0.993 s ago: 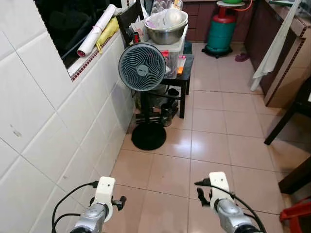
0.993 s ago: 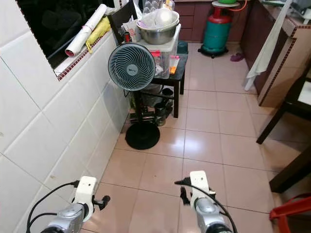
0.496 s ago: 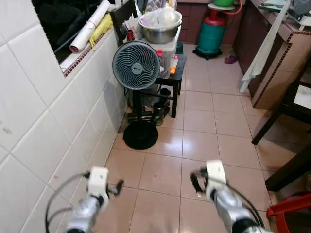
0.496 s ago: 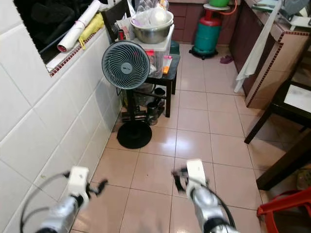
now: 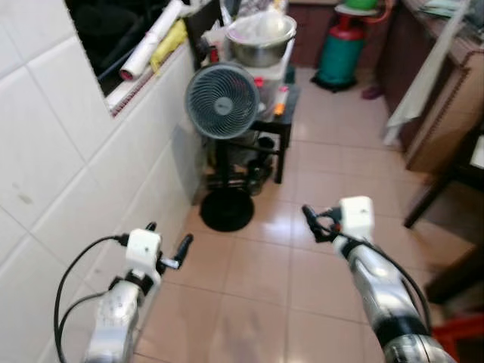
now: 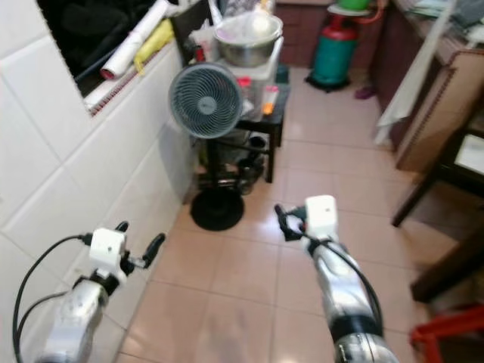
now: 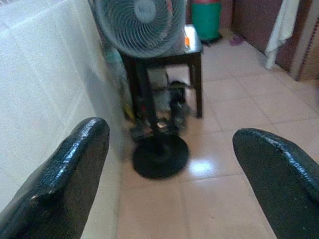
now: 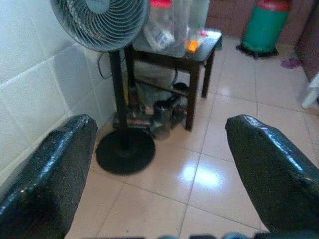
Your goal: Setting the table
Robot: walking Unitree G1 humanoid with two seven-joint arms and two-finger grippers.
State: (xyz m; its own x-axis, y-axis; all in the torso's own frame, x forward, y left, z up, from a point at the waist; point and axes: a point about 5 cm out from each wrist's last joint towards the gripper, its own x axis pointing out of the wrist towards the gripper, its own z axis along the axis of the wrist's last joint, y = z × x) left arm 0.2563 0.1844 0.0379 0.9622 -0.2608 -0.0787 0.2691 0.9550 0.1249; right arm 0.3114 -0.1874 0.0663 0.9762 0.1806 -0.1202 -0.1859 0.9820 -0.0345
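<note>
Two raised arms, left claw [image 5: 166, 246] and right claw [image 5: 318, 221] spread empty.

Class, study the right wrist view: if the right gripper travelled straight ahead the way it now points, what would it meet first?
Probably the black stool behind the standing fan, or the clutter beneath it; depth is unclear. The right gripper, jaws open, has bare floor before it until then.

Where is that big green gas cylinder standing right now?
The green gas cylinder stands on the tiled floor at the far end of the room, ahead of the robot, beyond the small dark table and the standing fan, against brown cabinets.
</note>
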